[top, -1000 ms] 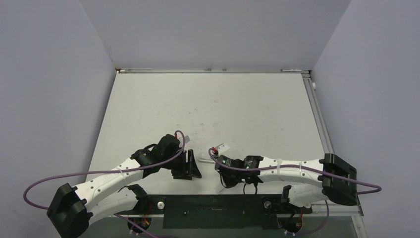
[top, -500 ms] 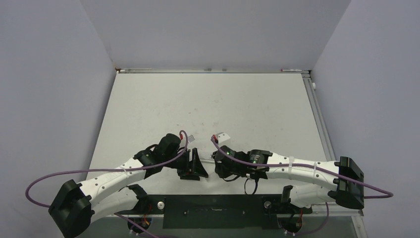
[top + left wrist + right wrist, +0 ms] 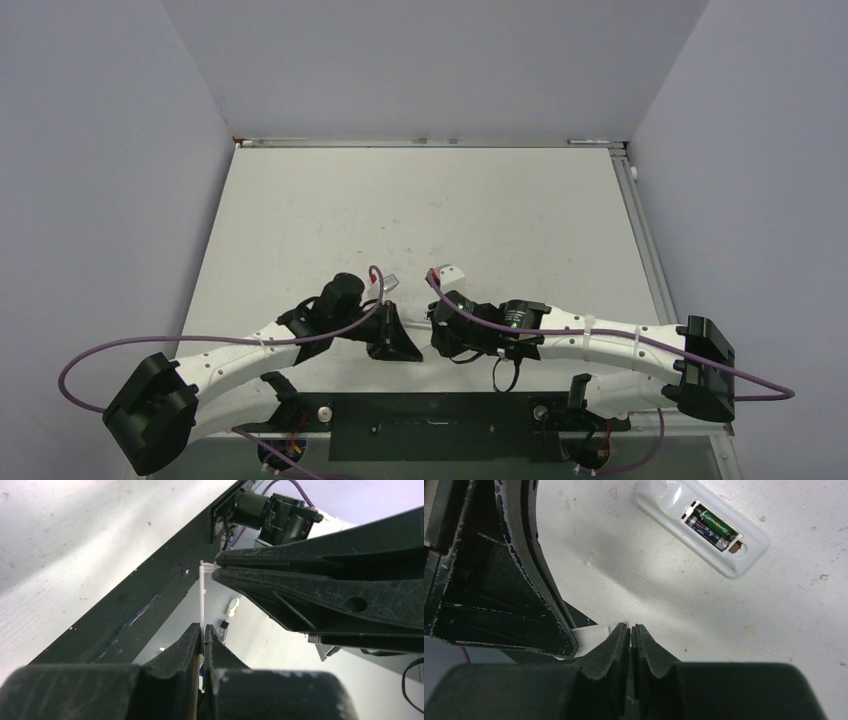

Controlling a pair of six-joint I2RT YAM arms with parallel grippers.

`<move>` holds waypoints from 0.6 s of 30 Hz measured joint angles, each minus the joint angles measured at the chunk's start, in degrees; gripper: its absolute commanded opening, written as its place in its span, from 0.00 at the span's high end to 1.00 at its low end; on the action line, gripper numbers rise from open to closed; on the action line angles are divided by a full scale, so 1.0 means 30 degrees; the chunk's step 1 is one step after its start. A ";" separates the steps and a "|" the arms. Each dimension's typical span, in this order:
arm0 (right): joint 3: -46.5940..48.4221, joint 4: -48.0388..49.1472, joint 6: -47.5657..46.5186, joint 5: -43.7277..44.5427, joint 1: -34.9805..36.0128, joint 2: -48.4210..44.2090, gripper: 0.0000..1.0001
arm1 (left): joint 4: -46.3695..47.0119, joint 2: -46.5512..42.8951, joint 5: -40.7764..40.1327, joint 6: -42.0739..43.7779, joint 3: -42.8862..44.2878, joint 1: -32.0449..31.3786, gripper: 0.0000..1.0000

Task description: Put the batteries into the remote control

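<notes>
The remote control [image 3: 724, 555] lies on the table with its slot facing up, and the batteries [image 3: 710, 525] sit side by side in that slot. From above, the remote control [image 3: 449, 272] is a small white shape just beyond the two grippers. A thin white cover piece [image 3: 202, 595] hangs between the arms above the table's near edge. My left gripper [image 3: 203, 630] is shut on its lower end. My right gripper [image 3: 216, 568] pinches a tab at the other end, its jaws a hair apart. In the right wrist view, the cover [image 3: 594, 632] shows beside my right gripper [image 3: 630, 628].
The black mounting bar [image 3: 430, 425] between the arm bases runs along the table's near edge. Purple cables [image 3: 120, 355] loop off both arms. Grey walls close in the table [image 3: 420, 210] on three sides, with a metal rail [image 3: 640, 230] along its right edge.
My left gripper has shut on the cover piece and shifted right toward the right gripper. The right arm rose and moved away from the near edge a second ago and has held still since.
</notes>
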 measured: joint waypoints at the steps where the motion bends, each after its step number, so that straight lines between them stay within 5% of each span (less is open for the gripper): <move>1: 0.0000 0.0022 -0.0066 -0.0066 0.0000 0.0000 0.72 | 0.0415 0.0044 0.0153 -0.0328 -0.0131 0.0000 1.00; 3: 0.0007 0.0066 -0.0401 -0.0226 0.0007 0.0000 0.57 | 0.1355 0.0051 0.0510 -0.0940 -0.0372 0.0000 1.00; 6: 0.0036 -0.0270 -0.2076 0.0095 0.0066 -0.0423 0.50 | 0.2769 0.0036 0.1115 -0.2113 -0.0998 0.0087 1.00; 18: 0.0051 0.1756 -1.2305 -0.1166 0.3162 -0.4823 0.50 | 0.7548 -0.1647 0.3315 -0.7082 -0.3497 0.2973 1.00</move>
